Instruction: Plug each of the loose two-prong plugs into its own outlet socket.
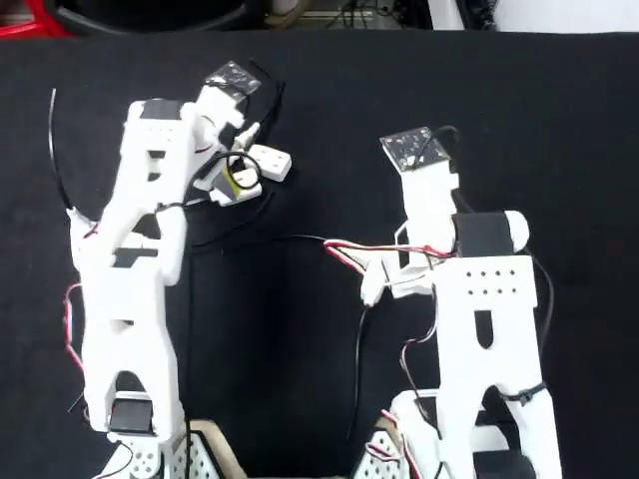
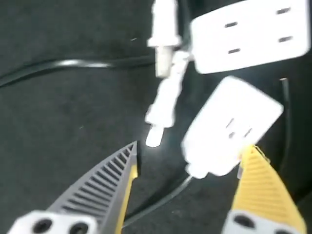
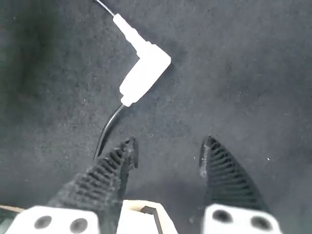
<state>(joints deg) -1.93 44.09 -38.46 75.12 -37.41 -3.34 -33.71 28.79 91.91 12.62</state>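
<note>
Black cloth covers the table (image 1: 559,100), and no writing on it or on the parts can be read.

Two white arms stand side by side. The left arm (image 1: 135,259) stretches farther out over the cloth than the right arm (image 1: 489,299).

Two white outlet blocks lie close together at the left arm's end. The far outlet block (image 2: 251,31) lies flat and shows two pairs of slots. The near outlet block (image 2: 229,126) sits tilted, its slots facing the left wrist camera.

The left gripper (image 2: 191,148) is spread wide around the near outlet block. Its yellow-faced finger (image 2: 253,170) touches the edge of that block, while the grey ribbed finger (image 2: 117,170) stands apart from it.

The right gripper (image 3: 170,141) hangs above bare cloth with its two black ribbed fingers parted and nothing between them.

Two plugs can be counted. An angled plug (image 3: 144,73), white with a bent body, lies loose on the cloth just beyond the right gripper's fingertips, touching neither. A slim plug (image 2: 163,105) lies just beside both blocks. A white cord end (image 2: 165,29) sits in line with it, too blurred to tell whether they join.

A black cable (image 2: 73,66) runs across the cloth toward them.
</note>
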